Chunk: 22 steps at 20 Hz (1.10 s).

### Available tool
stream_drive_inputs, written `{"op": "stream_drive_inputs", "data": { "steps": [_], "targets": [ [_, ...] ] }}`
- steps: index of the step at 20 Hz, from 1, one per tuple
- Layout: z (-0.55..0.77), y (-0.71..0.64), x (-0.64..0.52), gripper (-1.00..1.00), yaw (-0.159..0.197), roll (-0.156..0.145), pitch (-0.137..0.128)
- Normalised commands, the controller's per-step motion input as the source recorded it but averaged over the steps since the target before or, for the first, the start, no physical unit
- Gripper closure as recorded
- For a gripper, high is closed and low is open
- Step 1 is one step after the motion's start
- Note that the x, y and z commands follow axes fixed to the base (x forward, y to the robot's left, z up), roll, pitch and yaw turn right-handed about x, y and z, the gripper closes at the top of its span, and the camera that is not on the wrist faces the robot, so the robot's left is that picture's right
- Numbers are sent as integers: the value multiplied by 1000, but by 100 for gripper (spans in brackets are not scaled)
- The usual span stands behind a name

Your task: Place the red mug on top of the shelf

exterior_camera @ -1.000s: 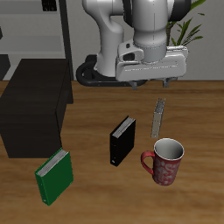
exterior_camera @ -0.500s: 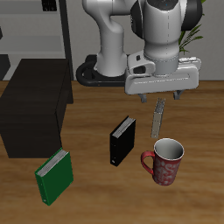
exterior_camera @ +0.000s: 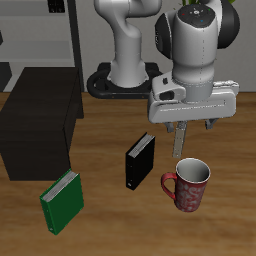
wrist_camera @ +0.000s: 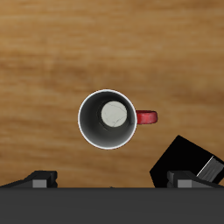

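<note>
The red mug (exterior_camera: 187, 185) stands upright on the wooden table near the front edge, its handle toward the black book. In the wrist view the mug (wrist_camera: 109, 120) shows from straight above, with its pale inside and red handle. My gripper (exterior_camera: 195, 132) hangs open and empty above the mug, a little farther back, not touching it. Its fingertips (wrist_camera: 39, 179) show at the frame's edge in the wrist view. The shelf (exterior_camera: 35, 125), a big black cabinet with a flat top, stands well away across the table with nothing on top.
A black book (exterior_camera: 140, 160) stands beside the mug and also shows in the wrist view (wrist_camera: 188, 162). A green book (exterior_camera: 62, 202) stands near the front by the shelf. A pale grey rack (exterior_camera: 75, 40) and a plant (exterior_camera: 215, 38) are at the back.
My gripper has moved toward the table's front edge and downward, ending above the red mug. The mug, books and shelf have not moved.
</note>
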Motion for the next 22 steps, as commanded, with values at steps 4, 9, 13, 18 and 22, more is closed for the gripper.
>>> {"op": "stream_drive_inputs", "data": {
  "steps": [4,9,13,18,22],
  "targets": [
    [-309,206,190,-100,8,-65,-5],
    [-283,201,99,-100,17,-1,12],
    [-329,226,11,-100,-7,5,34],
    [-305,218,64,-100,20,-5,4],
    [-392,123,99,-100,26,-22,22]
  ]
}}
